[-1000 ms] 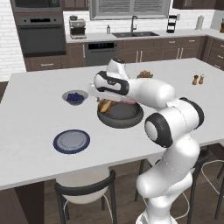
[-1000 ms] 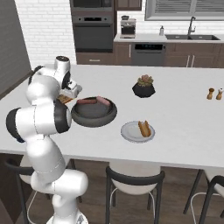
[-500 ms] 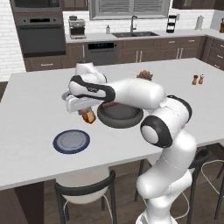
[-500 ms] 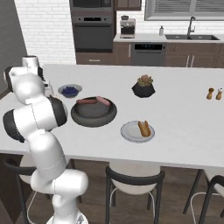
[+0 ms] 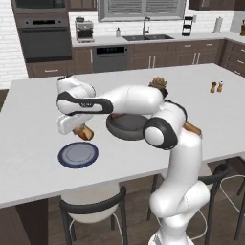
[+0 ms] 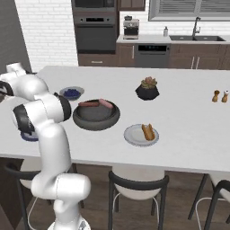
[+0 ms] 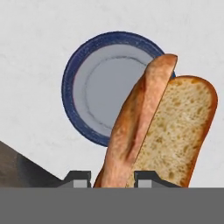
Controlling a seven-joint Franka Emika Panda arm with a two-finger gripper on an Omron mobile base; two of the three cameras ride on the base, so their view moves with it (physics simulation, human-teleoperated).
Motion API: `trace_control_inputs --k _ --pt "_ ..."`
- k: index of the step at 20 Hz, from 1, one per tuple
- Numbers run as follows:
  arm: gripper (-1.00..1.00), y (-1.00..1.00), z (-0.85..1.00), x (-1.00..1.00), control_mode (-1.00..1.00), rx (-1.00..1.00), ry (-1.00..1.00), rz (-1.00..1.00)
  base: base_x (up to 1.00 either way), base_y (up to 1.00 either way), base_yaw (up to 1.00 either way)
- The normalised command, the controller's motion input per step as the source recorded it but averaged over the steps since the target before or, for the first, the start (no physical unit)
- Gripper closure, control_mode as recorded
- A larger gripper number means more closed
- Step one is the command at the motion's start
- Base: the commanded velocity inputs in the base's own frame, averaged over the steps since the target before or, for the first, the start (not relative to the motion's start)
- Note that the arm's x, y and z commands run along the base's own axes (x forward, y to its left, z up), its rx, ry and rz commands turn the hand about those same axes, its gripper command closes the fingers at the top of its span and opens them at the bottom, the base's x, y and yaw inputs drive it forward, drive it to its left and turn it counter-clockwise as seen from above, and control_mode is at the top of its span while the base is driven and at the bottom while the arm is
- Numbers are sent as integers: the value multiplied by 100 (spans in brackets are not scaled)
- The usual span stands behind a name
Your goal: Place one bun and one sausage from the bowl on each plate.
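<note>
Bun (image 7: pixel 162 127) gripped between fingers (image 7: pixel 78 178) above blue-rimmed plate (image 7: pixel 72 78).

We see the bun (image 7: pixel 159 127) in the claw (image 7: pixel 112 178) with a glossy brown crust and a porous, rough cut face. Beyond the claw, the blue-rimmed plate (image 7: pixel 76 83) looks like smooth glazed ceramic, lying on a matt, faintly mottled white surface (image 7: pixel 30 39).

From my hand view the bun (image 7: pixel 159 127) covers the right edge of the blue-rimmed plate (image 7: pixel 76 74) and hides its own lower end between the fingertips (image 7: pixel 78 177). In my right base view my arm (image 6: pixel 42 112) blocks most of that plate (image 6: pixel 27 136); the bowl of berries (image 6: pixel 71 93) is clearly visible
</note>
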Motion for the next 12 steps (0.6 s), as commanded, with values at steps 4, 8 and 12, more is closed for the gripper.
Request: trace_control_inputs --k 4,8,12 --pt "100 9 -100 6 -100 9 0 11 0 0 0" --pt "100 -16 -95 0 -100 15 -3 2 0 0 0" --pt "100 -1 -73 -1 -100 13 1 3 0 0 0"
